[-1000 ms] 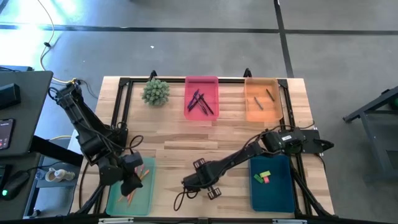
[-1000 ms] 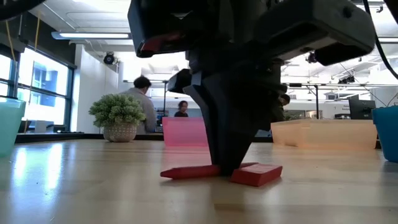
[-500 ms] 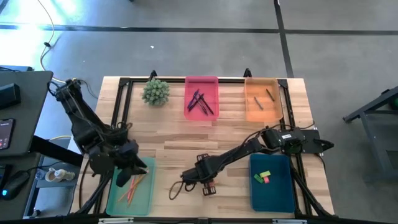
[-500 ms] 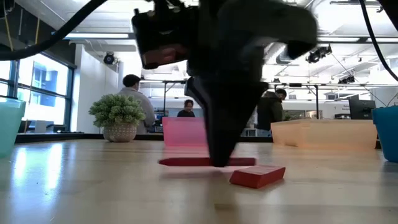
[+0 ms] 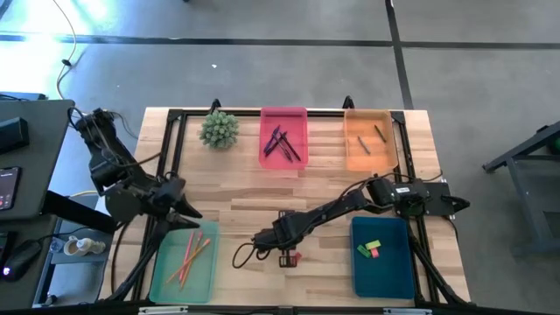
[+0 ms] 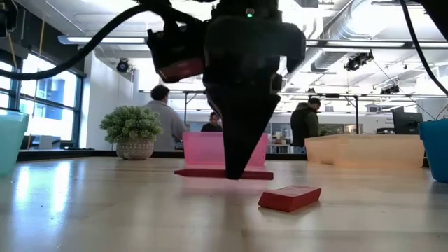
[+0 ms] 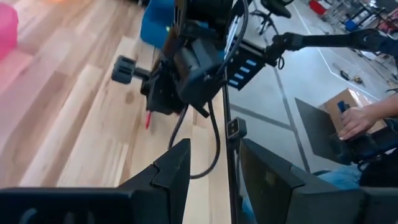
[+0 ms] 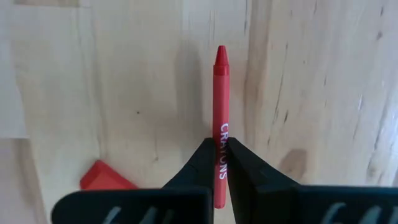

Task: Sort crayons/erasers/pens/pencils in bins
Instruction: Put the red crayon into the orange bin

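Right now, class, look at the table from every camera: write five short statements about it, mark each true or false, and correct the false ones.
1. The right gripper grips a red crayon. True.
2. A red eraser lies on the table. True.
3. The pencils lie in the pink bin. False: they lie in the pale green bin.
4. The left gripper holds a pencil. False: it holds nothing.
5. The blue bin holds three erasers. True.
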`<state>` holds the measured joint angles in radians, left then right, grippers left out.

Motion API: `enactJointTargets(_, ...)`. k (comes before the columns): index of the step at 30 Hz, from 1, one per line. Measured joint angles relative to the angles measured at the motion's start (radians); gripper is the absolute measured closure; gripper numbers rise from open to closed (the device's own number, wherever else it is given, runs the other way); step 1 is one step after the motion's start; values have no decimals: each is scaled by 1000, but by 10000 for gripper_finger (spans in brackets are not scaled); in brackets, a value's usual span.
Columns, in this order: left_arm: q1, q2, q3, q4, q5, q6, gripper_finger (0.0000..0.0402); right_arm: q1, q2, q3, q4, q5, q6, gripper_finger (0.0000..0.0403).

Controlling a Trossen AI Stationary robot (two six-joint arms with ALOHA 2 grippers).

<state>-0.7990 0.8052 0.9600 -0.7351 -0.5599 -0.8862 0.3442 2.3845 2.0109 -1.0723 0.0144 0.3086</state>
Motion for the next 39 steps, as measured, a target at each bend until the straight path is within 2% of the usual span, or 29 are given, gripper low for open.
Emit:
enactJointTargets(6,0,-36,0,-1,-14,53,275,-9,-33,2,-6,18,14,398)
enactJointTargets(13,0,-39,0,-1,-36,119,275,-30,-90,2,-43,100,35,398)
enactJointTargets(18,13,-36,0,-1,-85,164,275,-49,-143,2,-146,188,32,398)
enactJointTargets(21,55,-36,0,-1,-123,189,275,-67,-181,2,-208,253,31,398)
enactJointTargets(25,136,-39,0,-1,-124,237,275,-99,-226,3,-247,321,22,398)
enactJointTargets(34,302,-40,0,-1,-89,312,275,-185,-297,3,-387,436,-34,398)
enactJointTargets(39,378,-41,0,-1,-34,334,275,-227,-332,3,-484,504,-39,398)
